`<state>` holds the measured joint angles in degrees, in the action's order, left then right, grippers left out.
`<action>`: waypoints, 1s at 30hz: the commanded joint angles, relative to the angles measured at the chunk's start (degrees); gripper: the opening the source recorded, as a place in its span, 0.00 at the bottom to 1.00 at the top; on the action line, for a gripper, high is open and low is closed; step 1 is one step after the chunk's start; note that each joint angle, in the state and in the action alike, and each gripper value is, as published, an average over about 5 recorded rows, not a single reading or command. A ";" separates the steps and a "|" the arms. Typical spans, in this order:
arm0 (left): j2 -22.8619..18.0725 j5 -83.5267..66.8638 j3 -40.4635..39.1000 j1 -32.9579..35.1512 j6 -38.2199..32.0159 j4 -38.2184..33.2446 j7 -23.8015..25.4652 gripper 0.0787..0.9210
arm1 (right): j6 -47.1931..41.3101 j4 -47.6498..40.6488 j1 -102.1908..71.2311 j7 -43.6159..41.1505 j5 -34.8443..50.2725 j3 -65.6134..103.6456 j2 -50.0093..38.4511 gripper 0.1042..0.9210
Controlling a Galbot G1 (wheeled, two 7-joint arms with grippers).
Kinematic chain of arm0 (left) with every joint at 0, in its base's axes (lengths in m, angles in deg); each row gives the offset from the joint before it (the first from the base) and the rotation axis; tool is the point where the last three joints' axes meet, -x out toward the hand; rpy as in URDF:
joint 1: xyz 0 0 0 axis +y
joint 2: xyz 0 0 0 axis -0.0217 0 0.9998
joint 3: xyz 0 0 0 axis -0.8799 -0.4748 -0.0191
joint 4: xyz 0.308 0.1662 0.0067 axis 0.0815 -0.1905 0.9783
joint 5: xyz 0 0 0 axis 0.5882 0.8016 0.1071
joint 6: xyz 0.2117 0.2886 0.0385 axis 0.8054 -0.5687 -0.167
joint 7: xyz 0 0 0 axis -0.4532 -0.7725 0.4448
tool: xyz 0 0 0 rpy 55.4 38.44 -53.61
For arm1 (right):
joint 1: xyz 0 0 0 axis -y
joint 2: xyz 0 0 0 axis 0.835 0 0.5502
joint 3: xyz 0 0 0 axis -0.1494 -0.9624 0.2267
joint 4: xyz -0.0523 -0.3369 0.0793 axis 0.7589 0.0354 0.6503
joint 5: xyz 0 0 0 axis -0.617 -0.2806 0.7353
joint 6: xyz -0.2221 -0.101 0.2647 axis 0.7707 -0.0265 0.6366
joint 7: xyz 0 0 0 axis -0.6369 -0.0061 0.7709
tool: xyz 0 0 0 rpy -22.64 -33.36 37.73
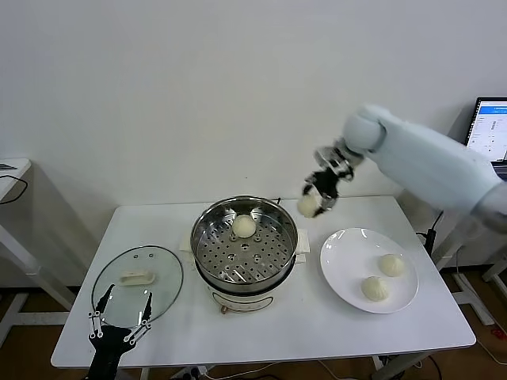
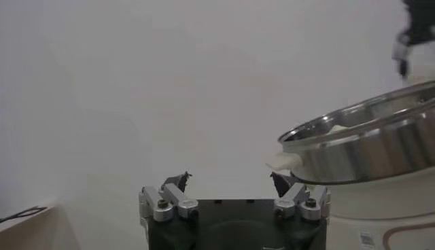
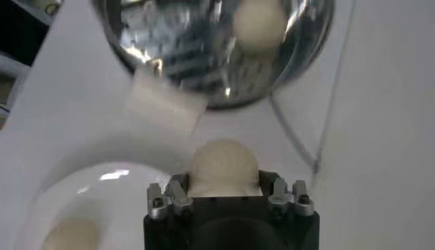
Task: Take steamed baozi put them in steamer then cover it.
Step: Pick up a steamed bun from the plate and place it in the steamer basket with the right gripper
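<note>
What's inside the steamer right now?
One baozi sits on the perforated tray of the steamer, toward the far side. The rest of the tray shows bare. Whatever lies beneath the tray is hidden. The lid lies off on the table.

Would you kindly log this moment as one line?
right gripper: carrying baozi toward steamer | left gripper: open, idle near cover

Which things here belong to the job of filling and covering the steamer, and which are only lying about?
Job:
- baozi in right end effector
- baozi in steamer
- two baozi on plate
- steamer
- cover

Lying about:
- laptop
</note>
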<state>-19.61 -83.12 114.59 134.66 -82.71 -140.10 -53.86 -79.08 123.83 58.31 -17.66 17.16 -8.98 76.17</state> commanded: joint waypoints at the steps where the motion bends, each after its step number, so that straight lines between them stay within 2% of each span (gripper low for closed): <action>1: 0.01 0.00 -0.07 -0.06 0.00 0.11 -0.07 0.88 | -4.17 4.42 11.19 -0.68 12.00 -10.47 10.83 0.69; 9: -0.06 -0.07 -0.12 -0.24 -0.08 0.20 -0.22 0.88 | -9.32 4.41 7.28 7.53 15.65 -16.18 17.80 0.68; 18: -0.13 -0.15 -0.05 -0.55 -0.29 0.60 -0.34 0.88 | -11.98 0.90 0.91 15.88 14.73 -18.45 22.10 0.68; 30: -0.13 -0.39 0.62 -0.66 -0.87 1.09 -0.36 0.88 | -12.73 -3.03 -2.21 17.20 13.59 -19.60 26.46 0.68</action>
<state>-19.75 -83.47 115.11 133.98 -83.52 -139.02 -54.22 -90.80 122.18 57.80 -2.81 30.27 -27.11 99.64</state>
